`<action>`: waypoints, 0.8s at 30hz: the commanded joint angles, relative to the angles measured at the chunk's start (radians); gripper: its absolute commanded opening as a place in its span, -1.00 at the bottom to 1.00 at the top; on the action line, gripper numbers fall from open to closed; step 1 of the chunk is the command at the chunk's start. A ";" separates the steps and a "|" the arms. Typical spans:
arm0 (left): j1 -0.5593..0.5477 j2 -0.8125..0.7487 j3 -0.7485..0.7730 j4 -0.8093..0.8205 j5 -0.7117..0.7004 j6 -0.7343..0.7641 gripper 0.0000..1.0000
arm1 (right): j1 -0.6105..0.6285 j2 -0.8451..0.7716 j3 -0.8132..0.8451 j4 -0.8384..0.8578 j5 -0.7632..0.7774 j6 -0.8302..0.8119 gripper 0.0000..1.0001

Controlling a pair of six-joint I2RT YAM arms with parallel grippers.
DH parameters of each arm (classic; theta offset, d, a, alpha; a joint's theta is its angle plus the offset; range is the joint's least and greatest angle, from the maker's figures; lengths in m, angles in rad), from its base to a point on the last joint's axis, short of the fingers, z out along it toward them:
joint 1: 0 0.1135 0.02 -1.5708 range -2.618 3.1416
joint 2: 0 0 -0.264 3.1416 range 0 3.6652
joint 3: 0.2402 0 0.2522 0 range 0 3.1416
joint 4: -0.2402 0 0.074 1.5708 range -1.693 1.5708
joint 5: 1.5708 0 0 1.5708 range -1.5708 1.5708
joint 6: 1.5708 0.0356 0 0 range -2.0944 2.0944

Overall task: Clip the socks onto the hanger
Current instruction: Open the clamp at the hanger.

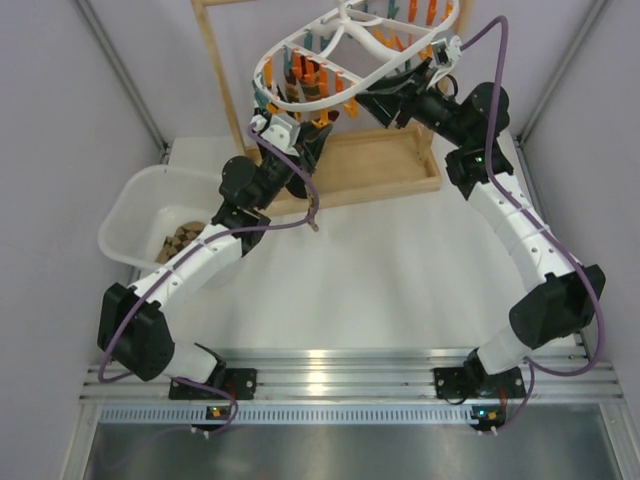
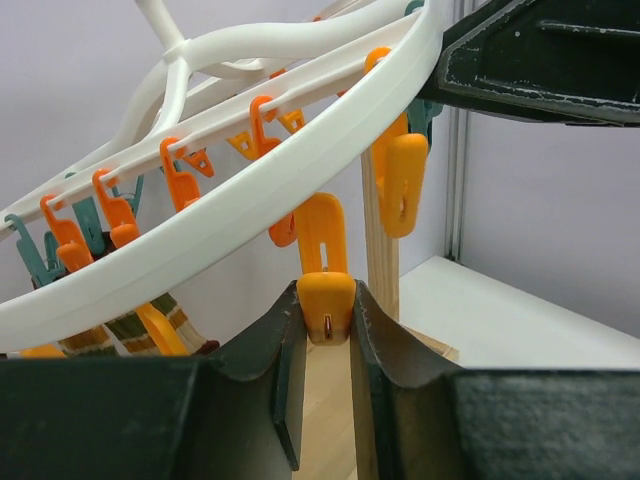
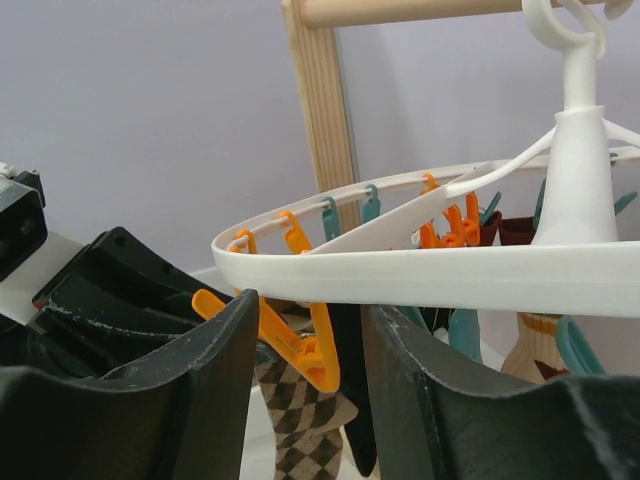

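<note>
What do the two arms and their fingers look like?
Both the left arm and the right arm have white tubular links between bulky black joint housings. A purple cable loops loosely along each. The fingers are matte black, broad and curved, with scuffed, greyish edges. A small green light shows on a right arm joint.

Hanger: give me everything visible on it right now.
The hanger is a white plastic oval frame with crossbars, tilted, its ringed stem hung from the wooden rod. Orange and teal clips dangle from it; a diamond-patterned sock hangs below. The left gripper pinches one orange clip; the right gripper straddles an orange clip under the rim, grip unclear.
</note>
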 commanded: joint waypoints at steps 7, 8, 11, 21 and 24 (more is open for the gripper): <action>-0.005 -0.076 -0.030 0.038 0.108 0.128 -1.00 | 0.017 -0.124 -0.069 -0.029 -0.101 -0.022 -0.04; -0.005 -0.076 -0.033 0.043 0.111 0.138 -1.00 | 0.017 -0.141 -0.094 0.000 -0.136 0.004 -0.02; -0.005 -0.082 -0.042 0.047 0.122 0.157 -1.00 | 0.020 -0.174 -0.138 0.058 -0.199 0.038 -0.06; -0.005 -0.094 -0.053 0.050 0.148 0.196 -1.00 | 0.117 -0.168 -0.155 0.026 -0.190 -0.175 -0.24; -0.005 -0.093 -0.047 0.049 0.146 0.193 -1.00 | 0.155 -0.151 -0.178 0.049 -0.118 -0.254 -0.23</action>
